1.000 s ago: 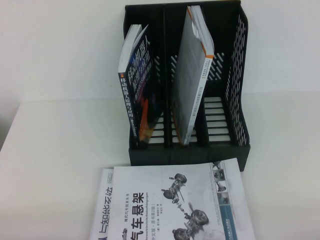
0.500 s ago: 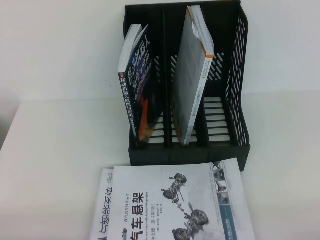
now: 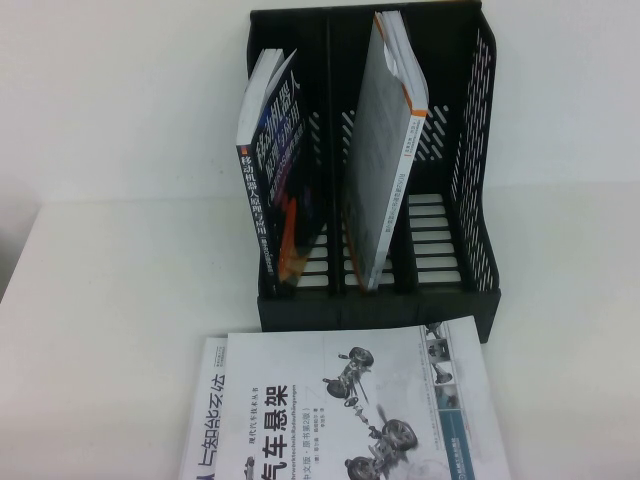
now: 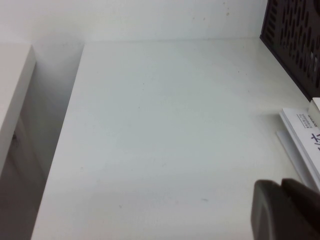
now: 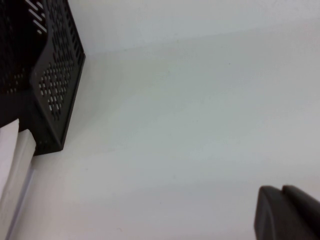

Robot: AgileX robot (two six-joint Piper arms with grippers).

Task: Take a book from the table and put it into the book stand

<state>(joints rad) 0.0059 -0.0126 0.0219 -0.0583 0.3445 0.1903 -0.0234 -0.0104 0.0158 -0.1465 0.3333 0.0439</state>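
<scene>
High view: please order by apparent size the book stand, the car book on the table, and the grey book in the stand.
1. book stand
2. car book, partly cut off, nearer the camera
3. grey book

Left gripper and right gripper appear only in wrist views.

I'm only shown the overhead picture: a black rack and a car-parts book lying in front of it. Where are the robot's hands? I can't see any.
Observer: The left hand hovers over bare table, left of the lying books. Its camera catches the white-and-blue book at the edge.
Visitor: And the other one?
Observer: The right hand hangs over the table on the right, out beyond the book stand, facing bare table and the back wall.
Visitor: Is either touching the car book?
Observer: No. Both hands are clear of the book, with open tabletop between.
</scene>
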